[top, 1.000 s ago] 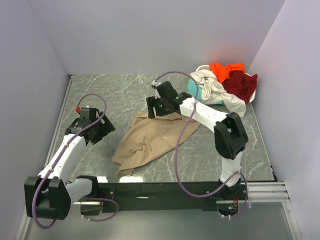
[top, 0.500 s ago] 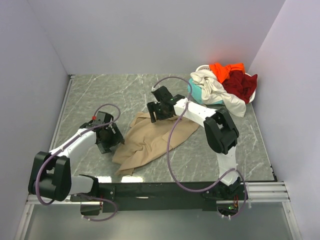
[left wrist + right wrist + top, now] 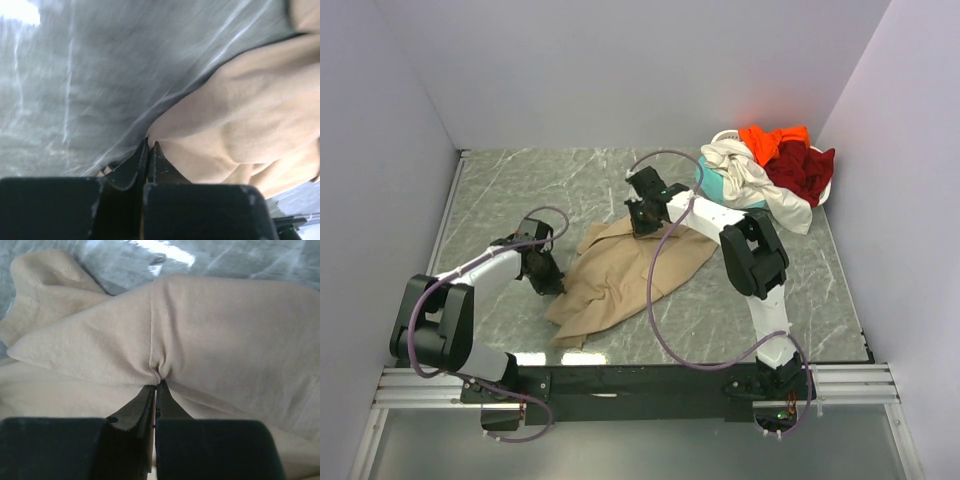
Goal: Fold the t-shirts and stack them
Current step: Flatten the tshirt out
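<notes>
The right gripper (image 3: 156,385) pinches a fold of the tan t-shirt (image 3: 220,330); the left gripper (image 3: 149,145) is clamped shut on the shirt's left edge. The shirt lies crumpled in the middle of the table (image 3: 520,185), with the other t-shirts (image 3: 772,168) heaped at the far right corner.

Top camera looks down from behind; both wrist cameras sit close on tan t-shirt (image 3: 620,280)
</notes>
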You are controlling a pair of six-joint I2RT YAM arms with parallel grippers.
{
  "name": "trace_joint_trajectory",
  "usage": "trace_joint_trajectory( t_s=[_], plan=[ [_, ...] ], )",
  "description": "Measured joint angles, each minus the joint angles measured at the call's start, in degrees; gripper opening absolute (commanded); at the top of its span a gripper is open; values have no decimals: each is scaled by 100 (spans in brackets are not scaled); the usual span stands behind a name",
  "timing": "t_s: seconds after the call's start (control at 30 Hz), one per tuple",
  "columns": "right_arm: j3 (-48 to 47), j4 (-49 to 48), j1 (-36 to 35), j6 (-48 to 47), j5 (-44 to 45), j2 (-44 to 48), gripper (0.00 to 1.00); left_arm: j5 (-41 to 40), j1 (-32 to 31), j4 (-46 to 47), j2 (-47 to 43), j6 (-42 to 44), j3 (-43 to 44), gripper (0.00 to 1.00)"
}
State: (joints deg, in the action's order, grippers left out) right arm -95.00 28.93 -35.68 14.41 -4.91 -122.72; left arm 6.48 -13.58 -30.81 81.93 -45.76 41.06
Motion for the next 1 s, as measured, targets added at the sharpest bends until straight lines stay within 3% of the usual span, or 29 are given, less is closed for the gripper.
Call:
trace_joint_trajectory(
  t_s=[0.2,0.37,0.67,1.0],
  plan=[
    [9,140,413,120,-151,166,0,-105,0,-70,111,70,826,0],
    [90,422,691,142,-4,1119,0,-479,0,-173,-195,125,1735,0],
    [101,560,726,160,697,3609,0,-1585,0,-466,-1637,210,2402,0],
    [662,-269,693,-66,1370,5759,0,-2839,-2,-518,-3493,610,2437,0]
  ],
)
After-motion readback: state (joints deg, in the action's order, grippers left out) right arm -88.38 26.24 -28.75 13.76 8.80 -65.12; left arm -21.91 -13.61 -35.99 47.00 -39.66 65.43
